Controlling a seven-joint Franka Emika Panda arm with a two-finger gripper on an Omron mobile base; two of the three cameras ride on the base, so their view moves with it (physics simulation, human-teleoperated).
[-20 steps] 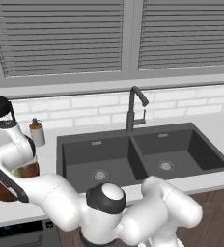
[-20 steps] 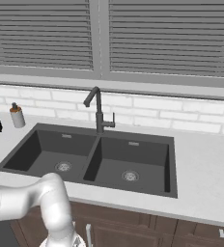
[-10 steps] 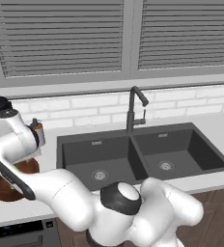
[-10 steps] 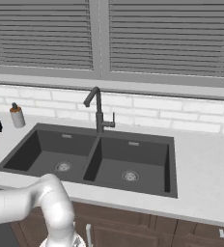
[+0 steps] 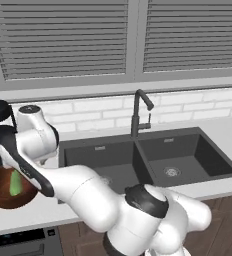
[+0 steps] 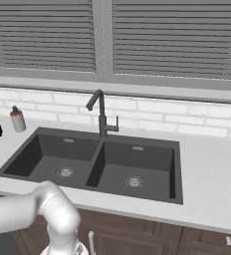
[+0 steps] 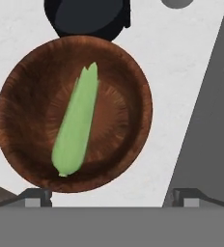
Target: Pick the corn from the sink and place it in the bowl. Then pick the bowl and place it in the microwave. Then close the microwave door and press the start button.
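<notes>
- The gripper (image 7: pixel 111 195) hangs directly above the bowl (image 7: pixel 73 112) with its jaws spread wide and nothing between them; its dark fingertips (image 7: pixel 36 197) show at the bottom of the hand view, one on each side of the bowl's near rim.
- The corn (image 7: pixel 77 126) lies inside the bowl, husk side up, running slantwise across the bottom and resting against the inner wall (so the first step looks finished).
- Judging what comes next, the bowl must be gripped and carried to the microwave. The rim is glossy and rounded, so a shallow pinch on it could slip, and a tilted lift could roll the corn out.
- A dark round dish (image 7: pixel 87 15) sits just beyond the bowl, touching or nearly touching its far rim; a careless approach from that side could knock it.
- The bowl stands on the white tabletop (image 7: pixel 181 72), just beside the left edge of the sink (image 5: pixel 153 160), as the left base view shows.
- The sink is a dark double basin with round drains, both basins bare, and a tall dark faucet (image 5: pixel 140 112) rises behind its middle.
- A small soap bottle (image 6: pixel 18 119) stands on the tabletop behind the sink's left corner.
- Behind the sink runs a white brick backsplash (image 6: pixel 187 117), and above it a window with closed grey blinds (image 6: pixel 167 37).
</notes>
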